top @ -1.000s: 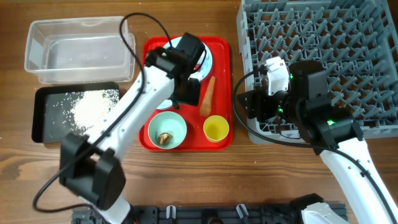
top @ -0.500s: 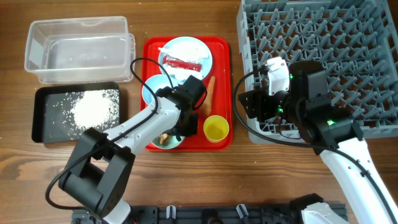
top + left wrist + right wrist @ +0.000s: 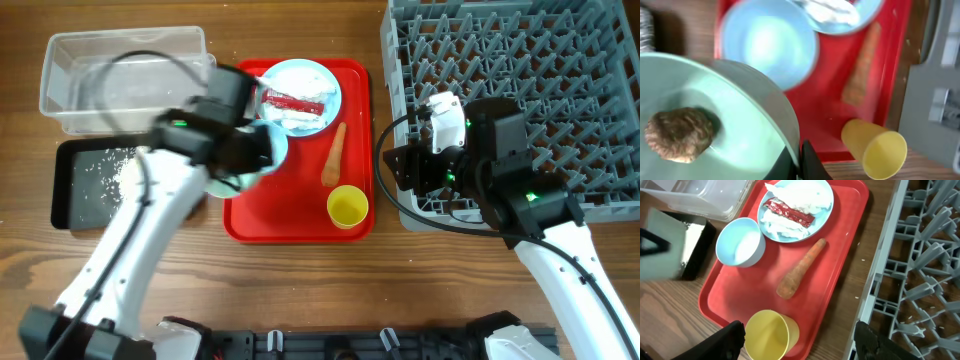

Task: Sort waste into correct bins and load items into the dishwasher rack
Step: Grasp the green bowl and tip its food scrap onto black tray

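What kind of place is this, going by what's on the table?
Probably a mock dish-clearing station, like a cafeteria tray return: a grey dishwasher rack, a red serving tray with used dishes, and a clear tub and black tray for waste.

Mint bowl (image 3: 740,135) holds 1 brown scrap (image 3: 677,134), apparently aloft; carrot (image 3: 800,267) and yellow cup (image 3: 771,332) on red tray (image 3: 740,297).

Kitchen-style test bench: wooden table (image 3: 300,290), dishwasher rack (image 3: 560,60), red tray (image 3: 290,215).
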`<state>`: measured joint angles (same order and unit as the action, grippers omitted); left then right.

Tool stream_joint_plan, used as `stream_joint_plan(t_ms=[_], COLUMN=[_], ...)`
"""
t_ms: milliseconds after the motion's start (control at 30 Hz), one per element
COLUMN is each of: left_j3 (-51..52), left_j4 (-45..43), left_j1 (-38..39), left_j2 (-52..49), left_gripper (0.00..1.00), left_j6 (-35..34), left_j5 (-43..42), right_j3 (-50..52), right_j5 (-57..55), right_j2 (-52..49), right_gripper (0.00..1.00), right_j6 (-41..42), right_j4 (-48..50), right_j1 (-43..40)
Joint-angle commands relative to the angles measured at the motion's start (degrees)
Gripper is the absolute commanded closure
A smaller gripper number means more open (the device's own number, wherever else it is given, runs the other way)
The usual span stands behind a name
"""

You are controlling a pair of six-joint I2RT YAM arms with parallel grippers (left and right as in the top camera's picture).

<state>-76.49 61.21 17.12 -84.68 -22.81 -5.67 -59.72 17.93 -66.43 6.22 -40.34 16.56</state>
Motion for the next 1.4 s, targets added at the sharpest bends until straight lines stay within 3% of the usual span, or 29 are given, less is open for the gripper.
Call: stream_joint_plan(t_ms=[0,100,267,400,533,800,933,1100,1267,1367], left_j3=[-0.44,-0.42,-0.39,-0.39,-0.42,-0.42,-0.39,-0.92,-3.56,-3.3], left_j4=[1.42,1.33,0.55,0.35,0.39,0.31,-1.84,-1.64,0.52,6.08], left_j1=[-14.97,-31.3,-50.62,-57.22,-59.91,-60.89,-64.13,-62.97,-49.37,-29.83], left_j2=[-0.2,-3.23,-15.89,-24.92,-25.38,-25.38,-25.68,-23.34,-7.91,-0.26], left_gripper=[0.96,0.96,0.96,0.96,0.96,0.96,0.96,0.96,0.96,0.96], left_j6=[10.82,20.17,31.87,34.86,33.81,31.39,26.75,26.84,26.03,22.18], left_j5=[-10.23,-24.13,-48.83,-69.48,-84.32,-84.56,-77.09,-75.65,-51.89,-26.82], right_j3=[-0.92,-0.92,-0.92,-0.92,-0.92,-0.92,-0.92,-0.92,-0.92,-0.92], right_j5=[-0.55,-0.55,-0.55,-0.55,-0.59,-0.57,-0.55,-0.57,-0.57,-0.57], right_j2=[-0.24,-0.24,-0.24,-0.24,-0.39,-0.76,-0.76,-0.74,-0.74,-0.76], right_gripper=[0.27,0.27,0.27,0.27,0.27,0.27,0.27,0.27,0.27,0.27], right_j6=[-0.04,-0.02,-0.02,-0.02,-0.07,-0.13,-0.04,-0.04,-0.07,-0.07], right_j4=[-0.07,-0.87,-0.9,-0.92,-1.4,-2.29,-2.32,-1.99,-1.97,-1.53], right_j1=[-0.09,-0.09,-0.09,-0.09,-0.09,-0.09,-0.09,-0.09,-0.09,-0.09])
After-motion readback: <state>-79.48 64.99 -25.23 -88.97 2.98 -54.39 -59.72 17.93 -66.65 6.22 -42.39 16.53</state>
